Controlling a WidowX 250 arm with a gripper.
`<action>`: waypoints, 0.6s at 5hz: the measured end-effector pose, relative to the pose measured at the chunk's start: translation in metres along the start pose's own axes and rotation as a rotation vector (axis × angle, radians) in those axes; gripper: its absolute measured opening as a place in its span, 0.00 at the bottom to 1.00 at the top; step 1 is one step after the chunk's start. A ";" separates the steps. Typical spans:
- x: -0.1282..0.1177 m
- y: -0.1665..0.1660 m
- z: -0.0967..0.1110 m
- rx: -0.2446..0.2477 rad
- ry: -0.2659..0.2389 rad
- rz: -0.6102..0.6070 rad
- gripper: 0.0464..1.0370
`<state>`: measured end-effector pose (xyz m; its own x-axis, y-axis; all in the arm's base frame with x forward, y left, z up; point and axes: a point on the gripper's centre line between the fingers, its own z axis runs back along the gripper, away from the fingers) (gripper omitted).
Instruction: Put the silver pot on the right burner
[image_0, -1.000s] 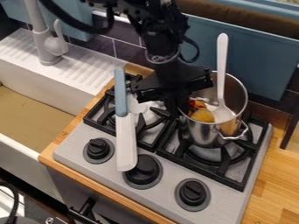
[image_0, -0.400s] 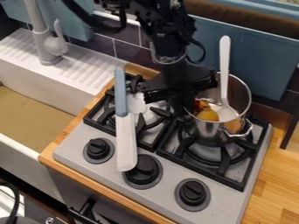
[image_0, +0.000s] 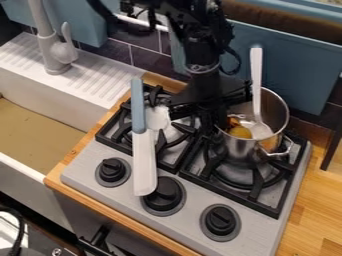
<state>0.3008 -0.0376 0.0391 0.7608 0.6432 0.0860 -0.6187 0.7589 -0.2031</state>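
The black gripper (image_0: 212, 112) hangs over the middle of the stove, against the left rim of the silver pot. The silver pot (image_0: 250, 151) is over the right burner (image_0: 250, 176), with its open top toward the camera and a looped handle at its right side. Inside it lie a yellow-orange piece (image_0: 240, 132) and a white spoon (image_0: 256, 80), whose handle sticks up past the rim. The pot's left side is partly hidden behind the gripper.
A spatula (image_0: 144, 160) with a blue handle lies across the left burner (image_0: 170, 134). Knobs (image_0: 163, 194) line the stove's front. A sink (image_0: 40, 125) with a faucet (image_0: 53, 50) stands at left; wooden counter (image_0: 320, 200) at right.
The gripper has moved right and slightly down in the view. The pot has shifted a little to the right, and the spoon's handle top has dropped lower.
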 end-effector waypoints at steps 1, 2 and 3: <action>0.000 0.000 0.003 0.020 0.020 -0.003 0.02; 0.003 -0.003 0.004 0.016 -0.005 -0.038 0.16; 0.004 -0.001 0.008 0.062 -0.002 -0.031 0.41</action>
<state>0.3032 -0.0352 0.0472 0.7793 0.6196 0.0937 -0.6059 0.7832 -0.1393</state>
